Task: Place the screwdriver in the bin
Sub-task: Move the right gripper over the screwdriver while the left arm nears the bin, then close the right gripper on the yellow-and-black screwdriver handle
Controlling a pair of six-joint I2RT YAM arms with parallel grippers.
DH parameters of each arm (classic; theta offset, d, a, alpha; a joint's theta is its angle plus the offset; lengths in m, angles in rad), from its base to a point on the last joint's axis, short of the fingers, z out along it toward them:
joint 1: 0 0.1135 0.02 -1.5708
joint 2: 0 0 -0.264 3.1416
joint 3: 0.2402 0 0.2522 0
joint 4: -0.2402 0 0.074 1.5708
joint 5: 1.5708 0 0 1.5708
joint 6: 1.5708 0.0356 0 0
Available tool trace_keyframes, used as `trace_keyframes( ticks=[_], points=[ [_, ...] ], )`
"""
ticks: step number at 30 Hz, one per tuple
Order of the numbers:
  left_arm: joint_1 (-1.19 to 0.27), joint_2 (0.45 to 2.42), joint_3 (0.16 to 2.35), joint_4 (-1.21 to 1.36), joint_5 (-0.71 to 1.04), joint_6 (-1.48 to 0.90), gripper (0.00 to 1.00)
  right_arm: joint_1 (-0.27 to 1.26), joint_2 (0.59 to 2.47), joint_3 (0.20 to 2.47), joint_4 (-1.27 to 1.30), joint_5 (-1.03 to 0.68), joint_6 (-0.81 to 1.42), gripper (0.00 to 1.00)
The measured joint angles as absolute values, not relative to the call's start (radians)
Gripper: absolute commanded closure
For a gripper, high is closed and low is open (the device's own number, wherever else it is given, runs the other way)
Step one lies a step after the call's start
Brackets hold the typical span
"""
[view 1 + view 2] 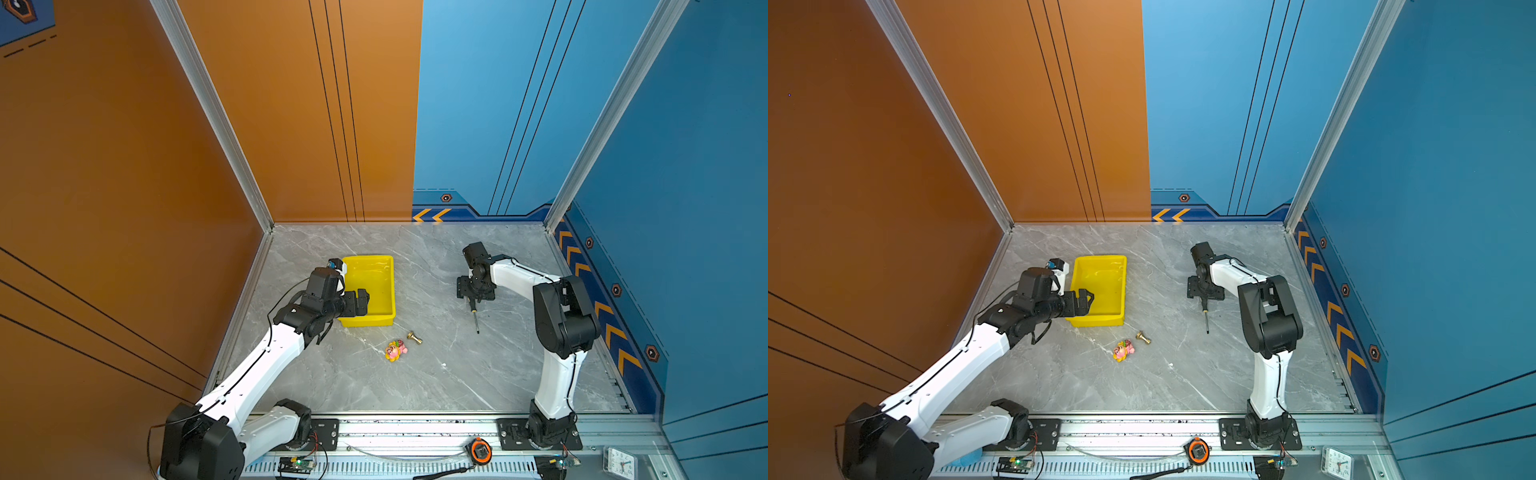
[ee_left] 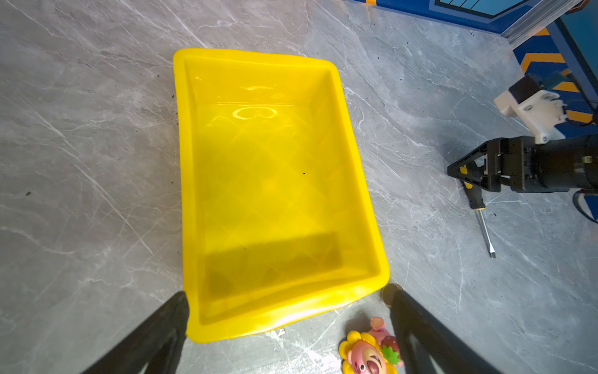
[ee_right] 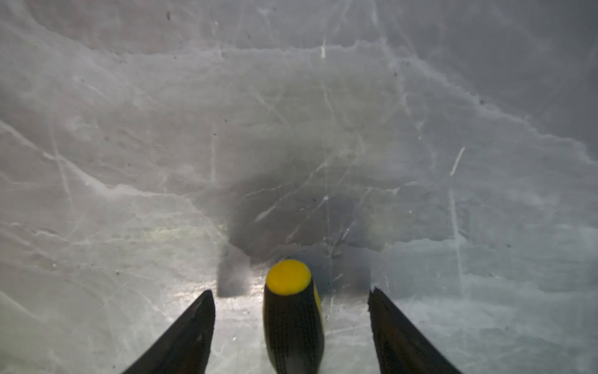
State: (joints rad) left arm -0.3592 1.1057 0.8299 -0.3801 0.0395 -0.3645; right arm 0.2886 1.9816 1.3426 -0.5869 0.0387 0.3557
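My right gripper (image 3: 290, 291) straddles the handle of the slim screwdriver (image 3: 293, 320), black and ribbed with a yellow end cap. My jaws stand apart, with a clear gap on each side of the handle. The screwdriver lies flat on the table, well to the right of the shallow bright yellow plastic bin (image 1: 368, 320) in both top views. My left gripper (image 2: 288, 294) hangs spread wide over the bin's near end, holding nothing.

From my right wrist the thin metal shaft is out of frame. In both top views my gripper covers the handle's far end. From my left wrist a small brass piece (image 1: 414, 337) sits half hidden behind the right finger.

The tabletop (image 1: 436, 374) is grey veined marble, between orange and blue walls (image 1: 478, 104). A pink-and-yellow toy (image 1: 395, 350) lies near the bin.
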Motion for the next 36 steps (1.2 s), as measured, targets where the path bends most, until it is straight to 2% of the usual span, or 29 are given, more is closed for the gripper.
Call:
trace_keyframes(
  ticks=[8,17,24,36],
  points=[
    [-0.376,1.095,0.83,-0.387,0.01,-0.376,0.02,0.29,1.993,1.36,-0.589,0.041,0.355,0.4],
    [-0.381,1.09,0.83,-0.39,-0.008,-0.384,0.02,0.29,1.989,1.353,-0.587,0.041,0.355,0.4],
    [-0.39,1.071,0.83,-0.39,-0.027,-0.387,0.02,0.3,1.92,1.259,-0.584,0.04,0.356,0.42],
    [-0.394,1.071,0.825,-0.389,-0.039,-0.387,0.02,0.348,1.897,1.224,-0.562,0.039,0.364,0.67]
  ],
)
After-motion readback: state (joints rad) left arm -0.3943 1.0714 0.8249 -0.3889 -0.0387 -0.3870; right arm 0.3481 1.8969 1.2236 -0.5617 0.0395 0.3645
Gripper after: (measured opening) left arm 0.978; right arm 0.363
